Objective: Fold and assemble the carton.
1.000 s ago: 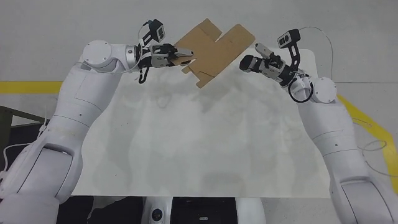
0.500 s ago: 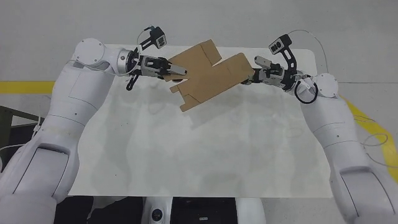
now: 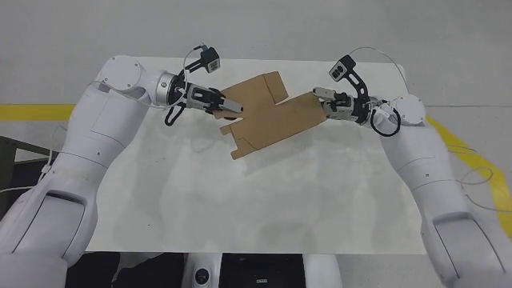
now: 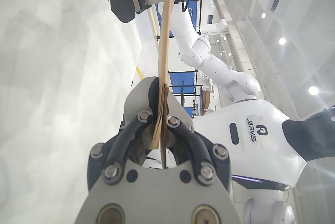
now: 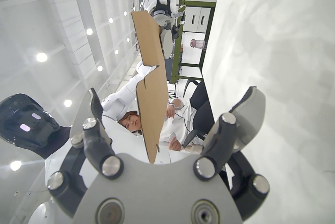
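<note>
The flat brown carton (image 3: 268,112) hangs tilted above the far half of the white table (image 3: 240,200). My left gripper (image 3: 232,107) is shut on its left edge; in the left wrist view the cardboard (image 4: 166,34) is pinched edge-on between the pads of the left gripper (image 4: 160,94). At the carton's other end, my right gripper (image 3: 320,96) stands open. The right wrist view has the cardboard (image 5: 151,94) passing between the spread fingers (image 5: 248,104) of the right gripper (image 5: 170,104), with a gap on each side.
The near and middle parts of the table are bare. A yellow floor line (image 3: 32,112) runs beside the table on both sides.
My left arm brought the carton lower and nearer over the table. My right gripper, apart from the carton a second ago, has closed in and now straddles its right end.
</note>
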